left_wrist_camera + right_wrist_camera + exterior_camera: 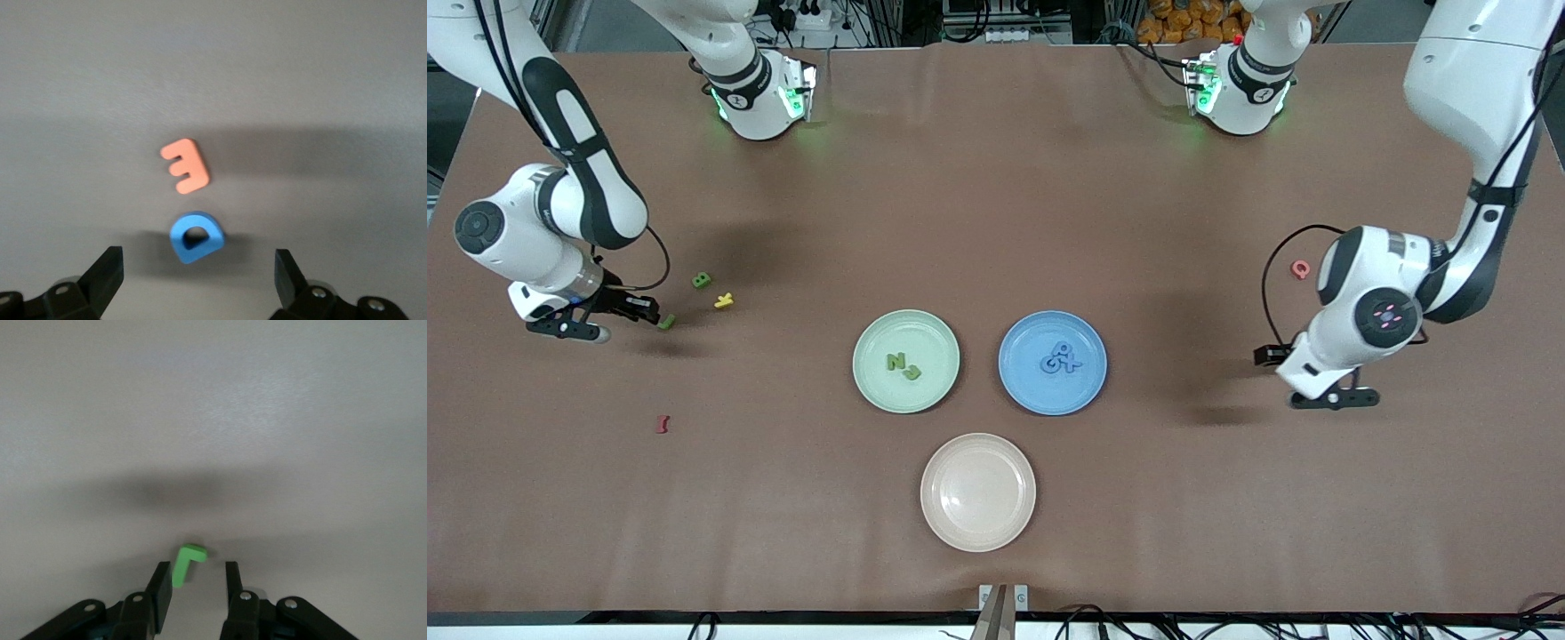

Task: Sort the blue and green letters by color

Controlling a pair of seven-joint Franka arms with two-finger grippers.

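My right gripper (pixel 583 331) hangs low over the table at the right arm's end. Its fingers are open around a green L-like letter (pixel 187 563), which lies close to one finger (pixel 160 585); this letter also shows in the front view (pixel 666 322). A green B (pixel 702 280) lies a little farther from the front camera. My left gripper (pixel 197 280) is wide open just above a blue D (pixel 195 237) at the left arm's end; the front view hides the D under that gripper (pixel 1334 399). The green plate (pixel 938 338) holds a green N (pixel 895 361) and a J-like letter (pixel 912 373). The blue plate (pixel 1024 382) holds blue letters (pixel 1061 358).
An orange E (pixel 186 165) lies right beside the blue D. A yellow letter (pixel 724 300) lies by the green B, a dark red letter (pixel 663 424) nearer the front camera. A pink Q (pixel 1301 268) lies near the left arm. A white plate (pixel 978 492) sits nearest the front camera.
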